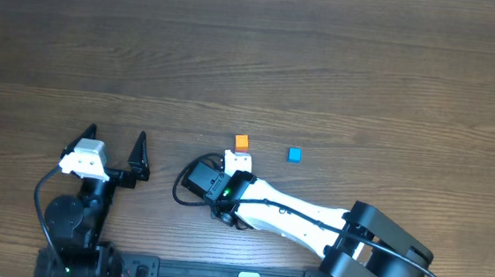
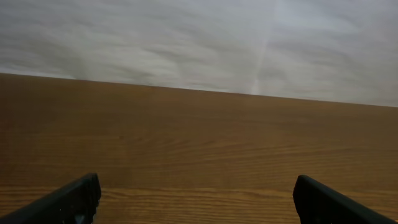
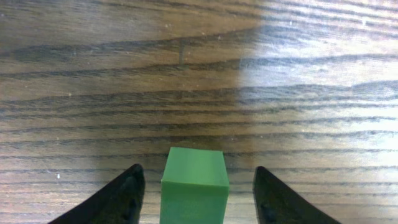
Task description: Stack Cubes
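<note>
- Three cubes are in play on a dark, wood-grained worktop (image 1: 254, 51): a green cube (image 3: 193, 180), an orange cube (image 1: 242, 142) and a blue cube (image 1: 294, 155).
- None of the three is stacked on another.
- The orange cube lies about midway along the worktop's width. It is nearer the edge where the arm bases stand than the far edge, and it rests flat on the wood.
- The blue cube sits near the orange cube, toward the worktop's right edge, with a strip of bare wood between the two.
- The right arm (image 1: 312, 221) stands at the right end of the base edge and reaches diagonally toward the middle. In the top view its white head ends just short of the orange cube.
- The right jaws are open, with one black finger (image 3: 124, 196) on each side of the green cube. Wood shows between the cube and either finger, so nothing is gripped.
- The green cube stands squarely between those fingers with its top face level. I cannot tell how it lies relative to the orange cube.
- The left arm (image 1: 84, 188) stands near the left end of the base edge, well apart from the orange and blue cubes.
- The left jaws are spread wide and hold nothing, with bare wood between the two dark fingers (image 2: 74, 199).
</note>
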